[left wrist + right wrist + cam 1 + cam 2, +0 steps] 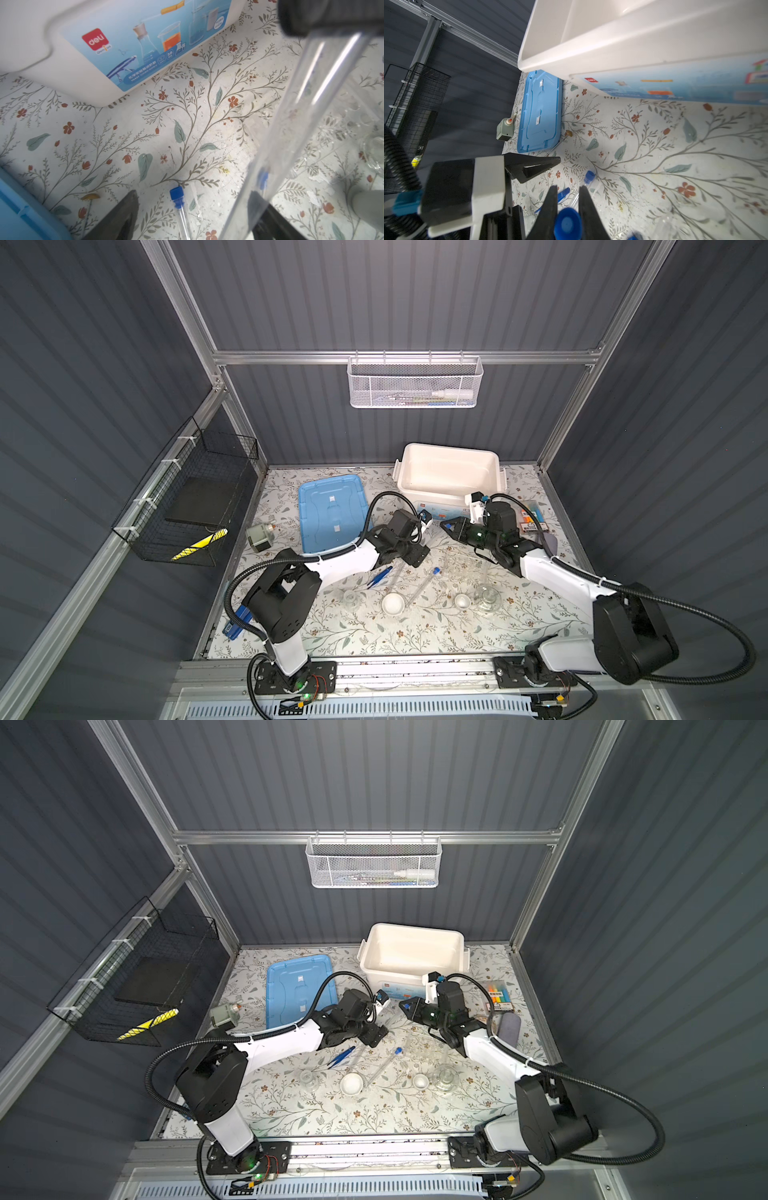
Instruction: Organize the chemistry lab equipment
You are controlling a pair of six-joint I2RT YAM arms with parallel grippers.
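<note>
Clear blue-capped test tube (301, 116) is up off the floral mat (187, 135), slanting across the left wrist view. The left gripper (196, 205) has its jaws spread wide and grips nothing. The tube runs close past one finger, and I can't tell if they touch. At 11 o'clock sits the white plastic storage box (83, 79). Its label shows a red "deli" logo and a "38" badge, but the Chinese line is too small for me.

Right wrist view: the right gripper (568, 193) is clamped on the tube's blue cap (566, 224), so that arm alone carries it.

In both top views the tube hangs mid-table, 6 o'clock from the box, with the clear rack (461, 568) roughly 4 o'clock from it.

My take: this reads as a hand-off to the right arm. The left arm should back straight off without clipping the tube. The right should go slow, since a cap-only hold lets the long tube swing or slip out.
</note>
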